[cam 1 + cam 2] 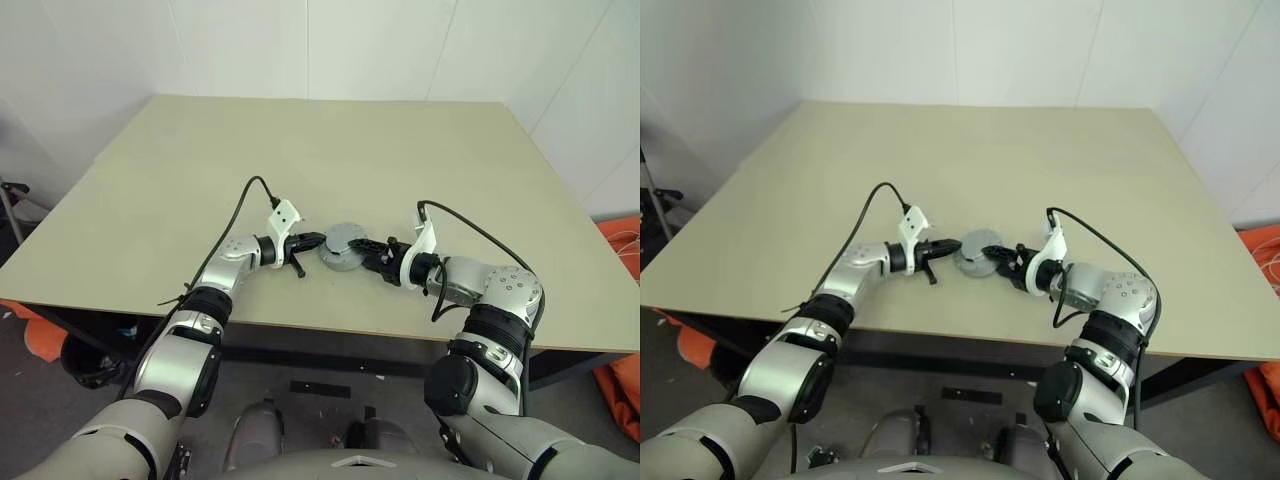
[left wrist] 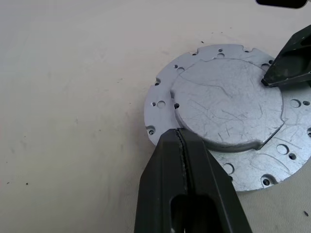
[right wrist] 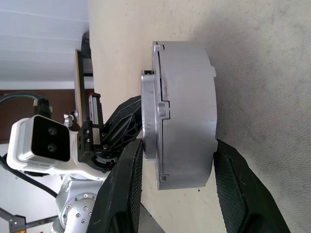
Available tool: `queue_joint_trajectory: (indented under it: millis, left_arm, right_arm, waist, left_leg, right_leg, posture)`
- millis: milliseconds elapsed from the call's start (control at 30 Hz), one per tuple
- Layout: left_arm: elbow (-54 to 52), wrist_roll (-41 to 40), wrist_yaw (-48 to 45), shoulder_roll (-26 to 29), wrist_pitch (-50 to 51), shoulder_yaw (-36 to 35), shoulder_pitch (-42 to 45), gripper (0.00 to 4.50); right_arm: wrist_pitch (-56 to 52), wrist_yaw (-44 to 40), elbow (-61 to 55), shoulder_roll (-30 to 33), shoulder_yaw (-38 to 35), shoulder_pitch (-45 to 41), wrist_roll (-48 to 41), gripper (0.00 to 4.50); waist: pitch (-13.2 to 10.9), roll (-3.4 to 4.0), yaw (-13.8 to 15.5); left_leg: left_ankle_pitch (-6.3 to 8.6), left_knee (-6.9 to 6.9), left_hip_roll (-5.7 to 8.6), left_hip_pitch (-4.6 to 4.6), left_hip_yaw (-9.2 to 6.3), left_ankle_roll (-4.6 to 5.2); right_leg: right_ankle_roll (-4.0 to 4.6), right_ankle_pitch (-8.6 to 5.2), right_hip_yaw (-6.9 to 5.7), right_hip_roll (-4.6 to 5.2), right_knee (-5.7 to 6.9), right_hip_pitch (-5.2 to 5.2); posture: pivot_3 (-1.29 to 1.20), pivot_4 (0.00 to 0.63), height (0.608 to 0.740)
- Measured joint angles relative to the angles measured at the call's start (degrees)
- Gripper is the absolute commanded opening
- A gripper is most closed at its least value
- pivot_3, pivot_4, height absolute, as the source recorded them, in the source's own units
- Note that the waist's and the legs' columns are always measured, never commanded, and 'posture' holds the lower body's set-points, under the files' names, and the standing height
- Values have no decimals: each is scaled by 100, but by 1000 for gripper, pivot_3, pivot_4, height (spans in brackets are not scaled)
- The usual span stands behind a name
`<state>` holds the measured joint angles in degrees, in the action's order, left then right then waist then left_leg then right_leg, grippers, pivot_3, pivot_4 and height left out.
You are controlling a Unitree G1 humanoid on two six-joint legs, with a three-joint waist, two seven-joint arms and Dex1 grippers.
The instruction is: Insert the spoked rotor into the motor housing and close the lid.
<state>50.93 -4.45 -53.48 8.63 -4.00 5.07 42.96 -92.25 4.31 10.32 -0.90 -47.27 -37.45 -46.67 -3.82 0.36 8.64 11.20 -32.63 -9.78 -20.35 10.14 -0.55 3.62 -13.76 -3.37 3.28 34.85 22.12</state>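
A grey round drum, the motor housing (image 3: 187, 107), stands on the table with the lid (image 2: 228, 111), a flat grey plate with holes and a notched rim, on top of it. The spoked rotor is hidden. My left gripper (image 1: 318, 240) is shut, and its joined tips (image 2: 181, 133) touch the lid's raised centre at the edge facing that arm. My right gripper (image 3: 177, 145) comes from the opposite side and straddles the drum's near edge. One of its fingers (image 3: 127, 179) lies over the lid and the other (image 3: 233, 184) sits at the drum's base by the table.
The beige table (image 1: 330, 150) stretches far beyond the part. Its front edge (image 1: 300, 328) runs just behind both forearms. Black cables (image 1: 245, 200) loop up from each wrist camera.
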Motion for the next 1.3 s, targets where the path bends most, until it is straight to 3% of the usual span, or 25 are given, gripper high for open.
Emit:
queue_joint_trajectory:
  millis: [667, 1133, 1300]
  left_arm:
    - [-62, -85, 22, -91, 8, -120, -1, 0]
    - [-909, -464, 118, -36, 296, -317, -197, 0]
    - [-2009, -1137, 119, -49, 1058, -597, -672, 0]
  right_arm:
    - [0, 44, -3, 100, -100, 24, -164, 2012]
    - [15, -165, 34, 91, -231, 23, -40, 2012]
    - [91, -171, 46, 58, -305, 16, -40, 2012]
  waist:
    - [0, 0, 13]
    - [0, 1, 16]
    - [1, 3, 8]
  left_leg:
    - [0, -3, 1, -37, -3, 0]
    - [-1, -13, -1, -58, -8, 1]
    - [-1, -15, -1, -69, -8, 1]
  right_leg:
    - [-15, 10, -5, 1, 2, 26]
    - [-14, 11, -17, 2, 5, 35]
    - [-10, 10, -19, 3, 19, 50]
  posture:
    - [0, 0, 740]
    - [0, 0, 740]
    - [0, 0, 740]
